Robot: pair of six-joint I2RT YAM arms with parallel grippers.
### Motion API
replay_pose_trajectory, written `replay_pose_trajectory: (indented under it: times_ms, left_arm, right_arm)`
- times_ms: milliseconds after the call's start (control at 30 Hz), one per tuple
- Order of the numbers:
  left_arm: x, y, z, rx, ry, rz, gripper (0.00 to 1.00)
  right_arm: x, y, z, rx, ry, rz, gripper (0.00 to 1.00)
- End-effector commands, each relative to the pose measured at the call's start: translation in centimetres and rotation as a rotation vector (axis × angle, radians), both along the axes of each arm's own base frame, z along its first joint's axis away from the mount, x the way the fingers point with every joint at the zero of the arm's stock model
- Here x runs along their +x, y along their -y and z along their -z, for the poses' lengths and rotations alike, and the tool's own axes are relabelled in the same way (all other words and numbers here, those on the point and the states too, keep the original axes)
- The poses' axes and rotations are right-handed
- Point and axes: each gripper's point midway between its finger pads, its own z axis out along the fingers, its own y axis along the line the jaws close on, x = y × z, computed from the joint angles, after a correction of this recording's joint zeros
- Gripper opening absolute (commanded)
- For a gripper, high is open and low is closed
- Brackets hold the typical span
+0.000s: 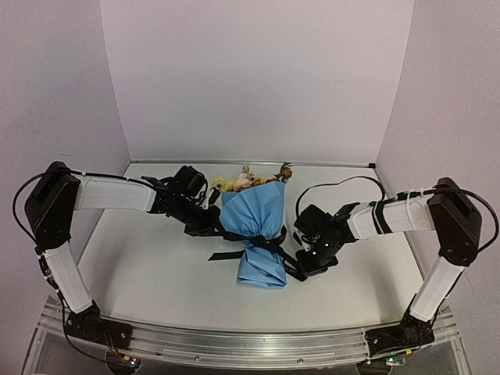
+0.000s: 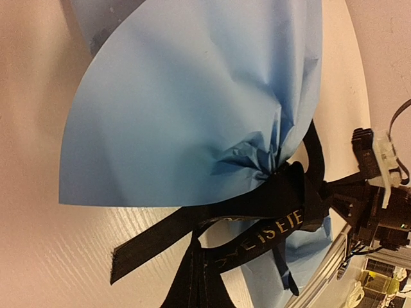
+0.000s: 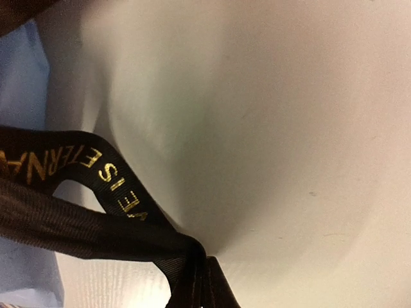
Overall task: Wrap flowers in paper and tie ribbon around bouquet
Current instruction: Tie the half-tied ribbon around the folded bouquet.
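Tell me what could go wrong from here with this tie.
1. The right gripper and left gripper both pinch the ribbon beside the creased waist of the paper; a hard pull might tear it.
2. The bouquet lies unheld on the table, so uneven pulling might drag it sideways and loosen the wrap around the flowers.

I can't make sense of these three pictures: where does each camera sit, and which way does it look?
Top external: above, behind the bases, looking down at the table, left arm, right arm and bouquet.
Left wrist: on the left arm, facing paper and ribbon; the right arm shows beyond.
Right wrist: low, facing ribbon and table; the right gripper's own fingertips visible.
Shared: both wrist views show the lettered ribbon.
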Motion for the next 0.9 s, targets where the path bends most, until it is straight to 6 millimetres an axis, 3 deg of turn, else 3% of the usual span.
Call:
replay_pose_trajectory:
  times_ms: [0,133,367,600,867]
  left_arm:
    - [0.4,-1.0,-0.7,0.003,0.039,-0.048,0.0]
    - [0.0,-1.8,0.2,0.028,0.023,-0.072,0.0]
    - [0.5,-3.4,0.9,0.086,0.036,-0.135,0.0]
    - [1.4,-5.2,1.4,0.13,0.037,-0.185,0.0]
    - [2.4,-8.8,2.5,0.166,-0.002,-0.277,0.0]
  right_arm:
    - [2.1,3.5,-3.6,-0.165,0.163,0.013,0.0]
    - [2.8,5.5,-4.9,-0.255,0.246,0.001,0.0]
    - [3.7,7.8,-5.5,-0.376,0.331,-0.019,0.0]
    - [2.6,8.6,-4.1,-0.403,0.28,-0.021,0.0]
    - [1.2,8.8,-3.4,-0.415,0.264,-0.042,0.0]
